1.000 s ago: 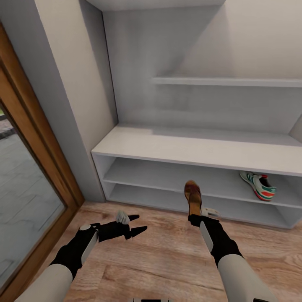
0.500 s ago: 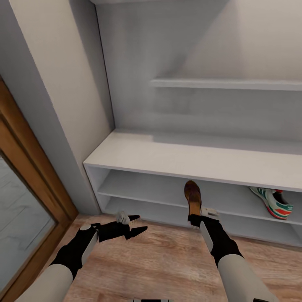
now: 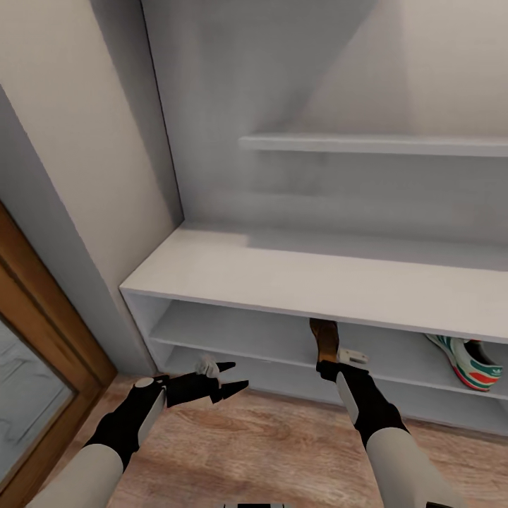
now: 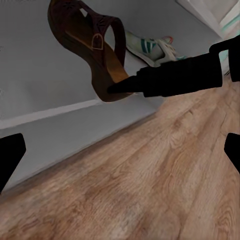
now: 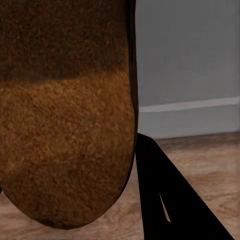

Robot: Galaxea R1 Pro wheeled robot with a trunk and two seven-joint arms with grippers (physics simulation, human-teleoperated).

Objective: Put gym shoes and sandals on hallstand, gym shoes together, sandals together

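Observation:
My right gripper [image 3: 327,365] is shut on the heel of a brown sandal [image 3: 324,337], held upright with its toe reaching under the bench edge of the pale grey hallstand [image 3: 282,271]. In the left wrist view the same sandal [image 4: 95,45] hangs in front of the shelves, pinched by a black right finger [image 4: 170,80]. The sandal's brown sole [image 5: 65,125] sits close up in the right wrist view beside one finger [image 5: 167,200]. One gym shoe [image 3: 469,358] lies on the upper shelf at the right, and the left wrist view catches this gym shoe [image 4: 152,47] too. My left gripper [image 3: 229,376] hovers open and empty over the corridor floor [image 3: 268,451].
A wooden door frame [image 3: 49,317] with a glass pane [image 3: 25,398] stands at the left, next to a grey wall [image 3: 70,141]. A floating shelf [image 3: 374,144] juts out above the bench. The rack's lower shelf [image 3: 282,377] lies just ahead of both grippers.
The camera has moved closer to the rack and turned right, so the whole picture shifted. The sandal's toe now sits under the bench edge. Both arms keep their pose.

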